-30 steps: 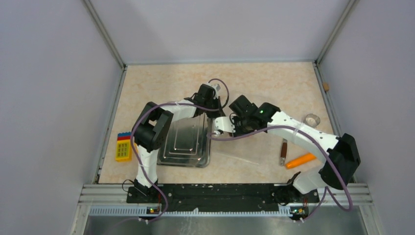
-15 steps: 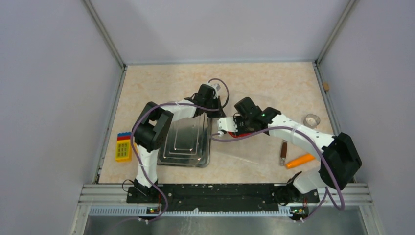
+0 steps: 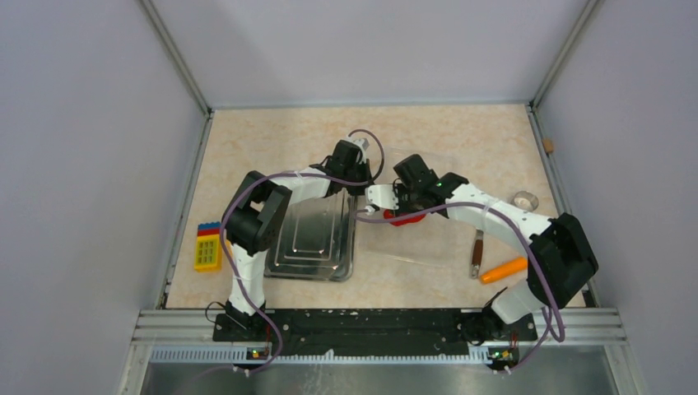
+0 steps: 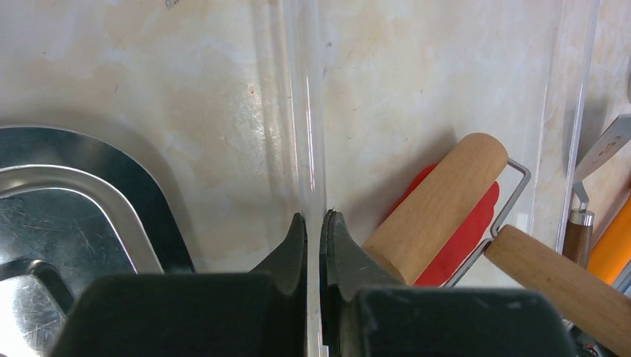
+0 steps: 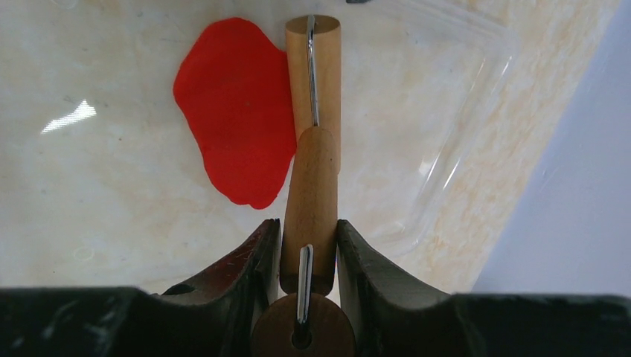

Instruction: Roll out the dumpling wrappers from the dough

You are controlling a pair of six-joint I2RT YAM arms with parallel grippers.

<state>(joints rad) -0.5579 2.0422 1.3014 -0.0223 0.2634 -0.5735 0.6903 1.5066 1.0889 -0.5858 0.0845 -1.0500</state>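
The dough (image 5: 238, 111) is a flat, irregular bright red sheet on a clear plastic mat (image 5: 446, 111). It also shows in the top view (image 3: 403, 219) and in the left wrist view (image 4: 465, 238). My right gripper (image 5: 309, 230) is shut on the handle of a wooden roller (image 5: 312, 67), whose drum rests on the dough's right edge. My left gripper (image 4: 313, 219) is shut on the mat's edge (image 4: 305, 111), just left of the roller (image 4: 435, 208). In the top view both grippers meet mid-table, the left (image 3: 360, 188) and the right (image 3: 411, 197). No neat round wrapper is in view.
A metal tray (image 3: 313, 239) lies left of the mat. An orange carrot (image 3: 504, 269) and a brown-handled tool (image 3: 476, 253) lie to the right. A small round cup (image 3: 523, 200) stands at the far right. A yellow toy block (image 3: 207, 247) sits at the left edge.
My right gripper has moved a little toward the back with the roller, and more of the red dough now shows below it. The left arm has hardly moved.
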